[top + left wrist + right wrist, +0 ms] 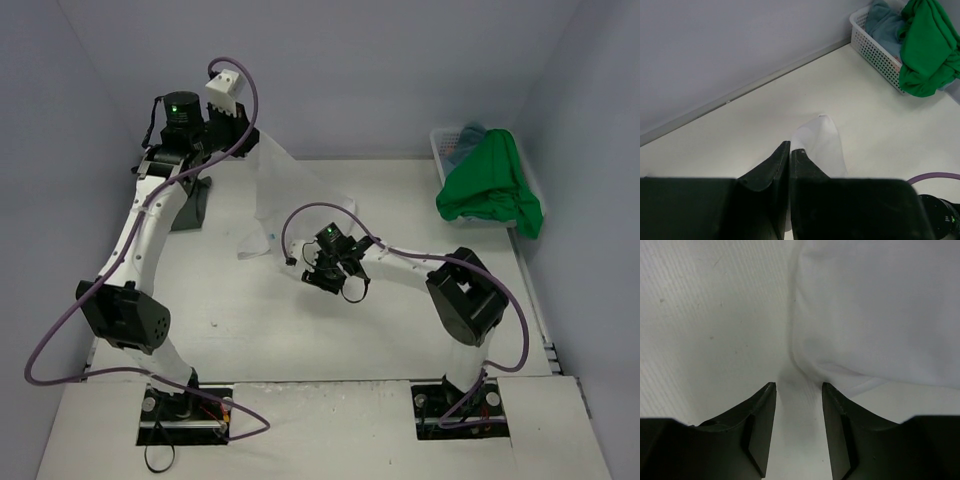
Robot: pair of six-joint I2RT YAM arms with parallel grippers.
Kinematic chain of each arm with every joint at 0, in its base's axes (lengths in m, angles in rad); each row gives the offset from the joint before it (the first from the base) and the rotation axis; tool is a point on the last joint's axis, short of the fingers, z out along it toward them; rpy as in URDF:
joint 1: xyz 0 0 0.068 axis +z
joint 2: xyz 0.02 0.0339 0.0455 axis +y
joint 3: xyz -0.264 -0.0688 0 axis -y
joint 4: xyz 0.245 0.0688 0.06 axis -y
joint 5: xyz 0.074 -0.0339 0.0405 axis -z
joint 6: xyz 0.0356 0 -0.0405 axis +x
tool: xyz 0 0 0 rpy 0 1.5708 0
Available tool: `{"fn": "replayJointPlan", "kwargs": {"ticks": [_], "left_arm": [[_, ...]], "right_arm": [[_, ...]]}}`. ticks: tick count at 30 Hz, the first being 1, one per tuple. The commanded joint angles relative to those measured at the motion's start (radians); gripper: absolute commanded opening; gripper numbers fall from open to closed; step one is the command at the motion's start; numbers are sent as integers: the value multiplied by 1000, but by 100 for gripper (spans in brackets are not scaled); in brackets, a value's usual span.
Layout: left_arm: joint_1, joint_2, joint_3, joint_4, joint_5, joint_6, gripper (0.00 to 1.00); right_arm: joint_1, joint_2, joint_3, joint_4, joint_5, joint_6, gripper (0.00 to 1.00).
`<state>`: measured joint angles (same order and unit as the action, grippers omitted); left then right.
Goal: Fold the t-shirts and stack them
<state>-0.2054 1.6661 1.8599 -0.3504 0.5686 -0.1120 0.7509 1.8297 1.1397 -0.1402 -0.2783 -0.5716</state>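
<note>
Status: under way, one shirt folded as far as the views are showing.

The table (300,340) is carrying a dark grey-green folded shirt at the far left, behind the left arm.

The white t-shirt (280,195) is the one in work. It's hanging as a tall sheet from the raised left arm at the far left of the table, with its lower part trailing onto the surface near the middle. It's being spread or lifted, not creased yet.

The basket (875,50) is sitting at the far right corner against the wall, well apart from both arms. The bright green t-shirt (485,185) is slumping over its near rim, bunched and untouched. The dull teal-blue t-shirt (885,27) is lying crumpled inside, behind the green one.

The left gripper (790,150) is clenched tight on a pinch of white cloth, which is draping away just past the fingertips.

The right gripper (798,386) is hovering low over the table with its jaws apart, gripping nothing. The shirt's lower edge is lying just ahead of it, and a wrinkle is running toward the gap. I'm reading that as lining up for a second grab.

Remaining: fold the white shirt, then pull, fold and stack the others.
</note>
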Motion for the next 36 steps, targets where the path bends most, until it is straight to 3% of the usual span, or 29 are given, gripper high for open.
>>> {"fn": "replayJointPlan", "kwargs": {"ticks": [1,6,21,26,36], "left_arm": [[20,-58,5,57,27,3,0],[20,-48,15,68,36,-12,0],[55,-57,-33,71,51,-8,0],[72,-63,-47,70,62,-9,0],[133,-131,-73,44,76,5,0]], "right_arm": [[21,-36,-26,152,120,-8,38],[44,-58,-60,215,218,-10,39],[48,72,-12,212,128,-36,37],[47,62,-14,202,132,-33,1],[-48,-216,-1,56,159,-33,0]]}}
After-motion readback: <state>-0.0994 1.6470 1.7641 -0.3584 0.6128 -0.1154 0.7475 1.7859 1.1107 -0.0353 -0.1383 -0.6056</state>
